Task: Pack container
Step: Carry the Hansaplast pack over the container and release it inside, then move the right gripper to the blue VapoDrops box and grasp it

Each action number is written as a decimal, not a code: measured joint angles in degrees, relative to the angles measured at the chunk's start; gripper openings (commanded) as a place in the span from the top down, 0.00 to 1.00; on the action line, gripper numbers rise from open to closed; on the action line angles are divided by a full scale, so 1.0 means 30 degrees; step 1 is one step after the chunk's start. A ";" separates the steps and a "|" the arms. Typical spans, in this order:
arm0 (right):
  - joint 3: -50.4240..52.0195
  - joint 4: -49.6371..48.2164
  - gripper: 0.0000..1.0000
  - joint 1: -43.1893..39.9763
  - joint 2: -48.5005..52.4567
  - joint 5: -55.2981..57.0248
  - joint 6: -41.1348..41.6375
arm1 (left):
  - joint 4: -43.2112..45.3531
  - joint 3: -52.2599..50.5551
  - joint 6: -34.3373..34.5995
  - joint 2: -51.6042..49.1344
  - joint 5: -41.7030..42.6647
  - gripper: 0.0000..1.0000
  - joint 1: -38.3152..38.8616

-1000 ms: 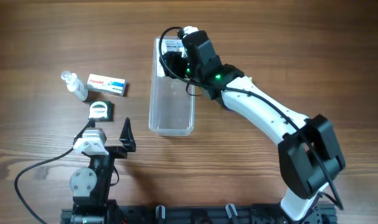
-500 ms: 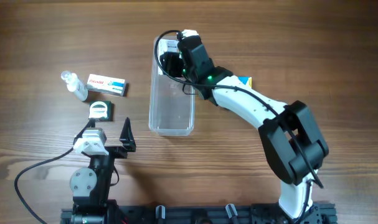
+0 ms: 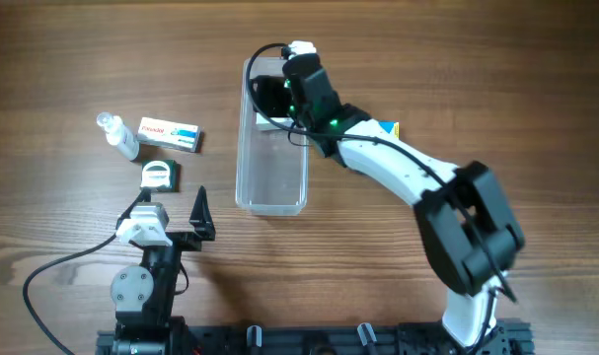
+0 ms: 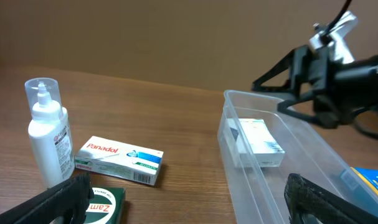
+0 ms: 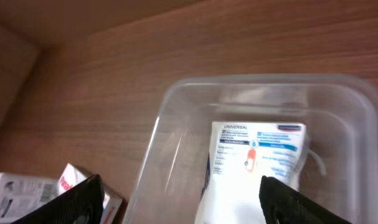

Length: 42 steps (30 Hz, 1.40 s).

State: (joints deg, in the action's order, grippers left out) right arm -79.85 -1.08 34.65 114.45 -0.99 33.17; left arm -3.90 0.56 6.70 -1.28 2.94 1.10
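The container (image 3: pixel 270 170) is a long clear plastic tray in the middle of the table, also seen in the left wrist view (image 4: pixel 228 102) and the right wrist view (image 5: pixel 176 93). A white box with blue print (image 5: pixel 257 155) lies inside its far end (image 4: pixel 258 143). My right gripper (image 3: pixel 277 94) hangs over that end, open, its jaws (image 5: pixel 189 199) wide apart above the box and not touching it. My left gripper (image 3: pixel 171 209) rests open near the table's front, left of the container (image 4: pixel 189 202), holding nothing.
Left of the container lie a small white bottle (image 3: pixel 116 133) (image 4: pixel 47 134), a white Panadol box (image 3: pixel 169 134) (image 4: pixel 120 160) and a green Zam box (image 3: pixel 159 176) (image 4: pixel 104 204). A blue and yellow box (image 3: pixel 386 128) sits right of the container, partly under the right arm.
The right gripper was shut on the white box and has opened; the box now lies loose in the container's far end. The left arm has not moved.
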 measured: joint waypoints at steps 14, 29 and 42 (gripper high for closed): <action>0.0328 1.4214 0.00 -0.7038 -0.6914 0.0306 -0.1894 | 0.0000 0.0000 0.0000 -0.0015 0.0000 0.00 0.0000; 0.1195 1.4928 0.00 -0.7089 -0.0510 -0.0095 -0.3249 | 0.0000 0.0000 0.0000 -0.0015 0.0000 0.00 0.0000; 0.1202 1.4506 0.00 -0.5792 -0.0634 0.0153 -0.4160 | 0.0007 0.0000 0.0000 -0.0015 0.0000 0.00 0.0000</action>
State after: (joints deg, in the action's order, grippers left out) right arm -76.25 42.44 17.28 112.55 -0.54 20.69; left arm -3.88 0.56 6.70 -1.32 2.94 1.10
